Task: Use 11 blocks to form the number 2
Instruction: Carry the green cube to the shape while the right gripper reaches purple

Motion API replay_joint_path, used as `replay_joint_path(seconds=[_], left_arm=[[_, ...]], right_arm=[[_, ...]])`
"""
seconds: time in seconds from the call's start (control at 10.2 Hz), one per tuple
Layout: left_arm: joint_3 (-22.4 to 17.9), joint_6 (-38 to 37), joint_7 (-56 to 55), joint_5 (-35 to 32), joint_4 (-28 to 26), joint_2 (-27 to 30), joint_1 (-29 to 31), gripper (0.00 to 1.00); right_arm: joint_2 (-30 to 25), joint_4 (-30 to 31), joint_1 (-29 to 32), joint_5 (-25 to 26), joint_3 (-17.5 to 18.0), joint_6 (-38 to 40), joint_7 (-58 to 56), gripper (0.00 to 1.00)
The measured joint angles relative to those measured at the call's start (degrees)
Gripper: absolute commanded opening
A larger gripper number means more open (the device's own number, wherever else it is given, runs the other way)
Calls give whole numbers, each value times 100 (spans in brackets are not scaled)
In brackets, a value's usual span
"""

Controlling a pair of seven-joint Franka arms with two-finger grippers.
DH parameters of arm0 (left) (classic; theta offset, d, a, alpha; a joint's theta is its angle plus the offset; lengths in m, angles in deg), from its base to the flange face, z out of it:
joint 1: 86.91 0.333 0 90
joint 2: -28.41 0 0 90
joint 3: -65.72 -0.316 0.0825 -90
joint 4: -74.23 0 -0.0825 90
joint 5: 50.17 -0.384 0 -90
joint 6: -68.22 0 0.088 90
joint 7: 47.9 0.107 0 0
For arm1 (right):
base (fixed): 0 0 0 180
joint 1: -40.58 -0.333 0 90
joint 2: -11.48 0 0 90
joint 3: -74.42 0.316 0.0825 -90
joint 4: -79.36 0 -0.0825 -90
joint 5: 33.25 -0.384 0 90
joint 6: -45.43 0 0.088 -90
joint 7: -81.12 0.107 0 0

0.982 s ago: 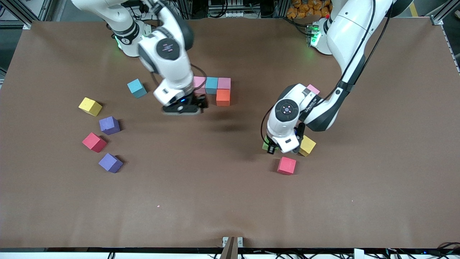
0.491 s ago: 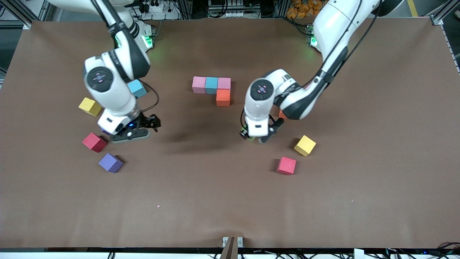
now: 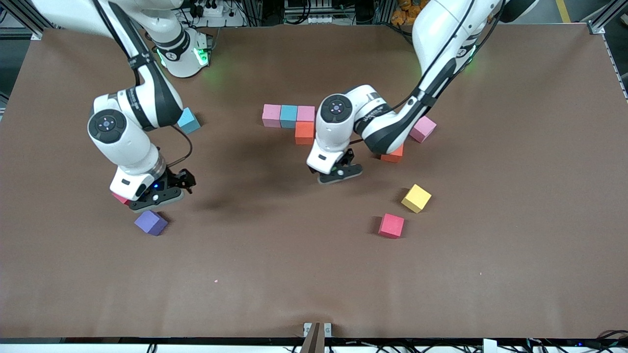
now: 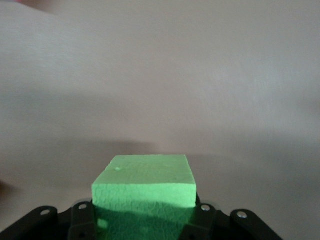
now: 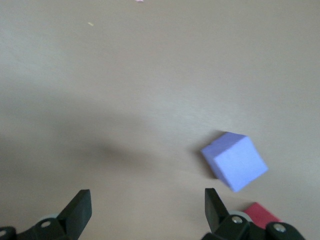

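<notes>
The started number 2 is a row of pink (image 3: 271, 115), light blue (image 3: 288, 115) and pink (image 3: 306, 113) cubes, with an orange cube (image 3: 304, 132) touching the last one. My left gripper (image 3: 338, 172) is low over bare table beside that orange cube. It is shut on a green block (image 4: 145, 182), and its own hand hides the block in the front view. My right gripper (image 3: 158, 195) is open and empty over the table beside a purple cube (image 3: 150, 222). The right wrist view shows that purple cube (image 5: 235, 160), a red cube's corner (image 5: 260, 215) and the spread fingers (image 5: 80, 210).
Loose cubes: light blue (image 3: 189, 121) and a mostly hidden red one (image 3: 119, 198) at the right arm's end. Pink (image 3: 423, 129), a partly hidden orange one (image 3: 392, 156), yellow (image 3: 416, 198) and red (image 3: 391, 225) lie at the left arm's end.
My left gripper has carried the green block from beside the yellow cube toward the orange cube of the digit. My right gripper has swung from the digit to the purple and red cubes.
</notes>
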Motion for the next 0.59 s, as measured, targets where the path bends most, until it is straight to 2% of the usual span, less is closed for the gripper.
replay_joint_path(seconds=[0.29, 0.59], left_arm=[[1, 67, 807, 0, 59, -232, -212, 22], [-19, 110, 804, 0, 535, -633, -558, 22]], right_arm=[[125, -10, 123, 96, 2, -279, -541, 100], [126, -49, 481, 96, 3, -399, -1564, 100]])
